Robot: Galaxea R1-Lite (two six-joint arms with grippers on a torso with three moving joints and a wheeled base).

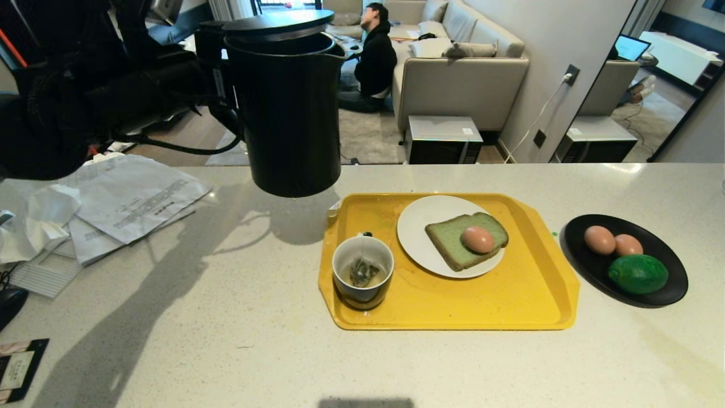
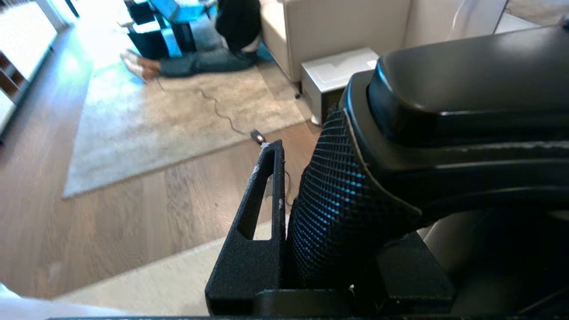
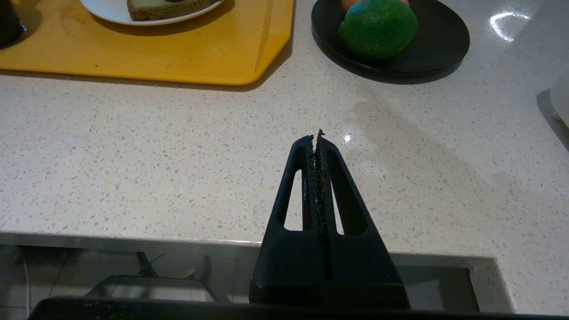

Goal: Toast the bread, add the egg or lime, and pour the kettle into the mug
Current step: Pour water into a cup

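The big pale surface (image 1: 226,317) holds everything. Above its far edge, the tall black kettle (image 1: 289,107) hangs in the air, upright, its lid a little lifted. The left tool (image 2: 311,213) is squeezed tight on the kettle's handle, near the top left in the head view. A yellow tray (image 1: 510,306) lies in the middle of the surface. On it sits a white plate (image 1: 416,226) with the green bread (image 1: 453,243), and one egg (image 1: 478,239) rests on the bread. The mug (image 1: 362,272) stands on the tray just beside the plate, with a tea bag inside. Right of the tray, a black dish (image 1: 662,289) holds the lime (image 1: 638,273) and two more eggs. The right tool (image 3: 319,138) is pinched shut on nothing, low over the near edge of the surface.
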